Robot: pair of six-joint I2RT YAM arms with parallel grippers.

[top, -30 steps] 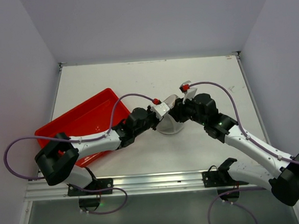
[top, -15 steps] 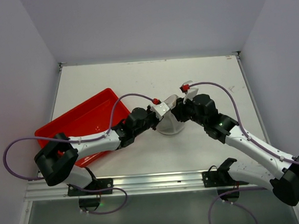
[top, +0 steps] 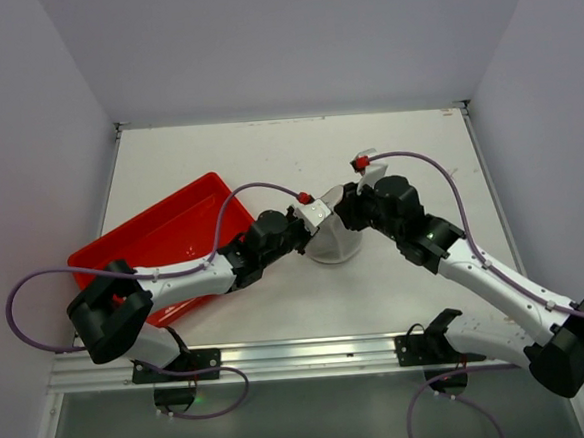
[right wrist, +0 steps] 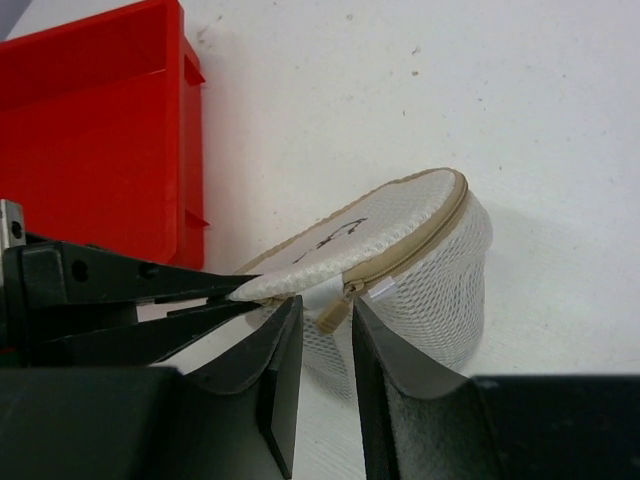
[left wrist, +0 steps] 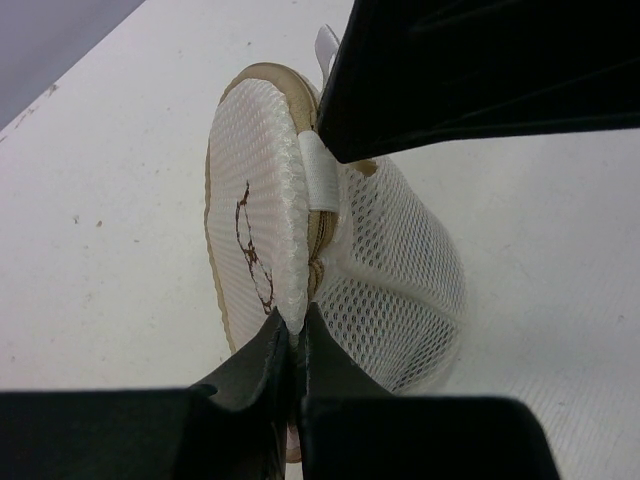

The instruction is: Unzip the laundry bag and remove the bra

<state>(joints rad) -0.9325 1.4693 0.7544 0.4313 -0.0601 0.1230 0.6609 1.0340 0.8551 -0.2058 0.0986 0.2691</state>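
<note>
The laundry bag [top: 332, 244], a small white mesh drum with a tan zipper rim, stands mid-table between both arms. My left gripper [left wrist: 296, 325] is shut on the edge of its round lid [left wrist: 250, 210], pinching the rim from the left. My right gripper [right wrist: 328, 305] reaches in from the right with its jaws narrowly apart. The tan zipper pull [right wrist: 334, 312] hangs in the gap between them, and neither finger visibly presses it. In the top view the left gripper [top: 310, 234] and right gripper [top: 344, 215] meet over the bag. The zipper looks closed along the rim. The bra is hidden.
A red plastic tray [top: 163, 238] lies left of the bag, partly under the left arm, and it shows at the upper left of the right wrist view [right wrist: 90, 130]. White walls enclose the table on three sides. The metal rail [top: 281, 355] runs along the near edge.
The right wrist has shifted slightly toward the far side of the table and its jaws have narrowed a little around the zipper pull. The left arm and the bag have stayed put.
</note>
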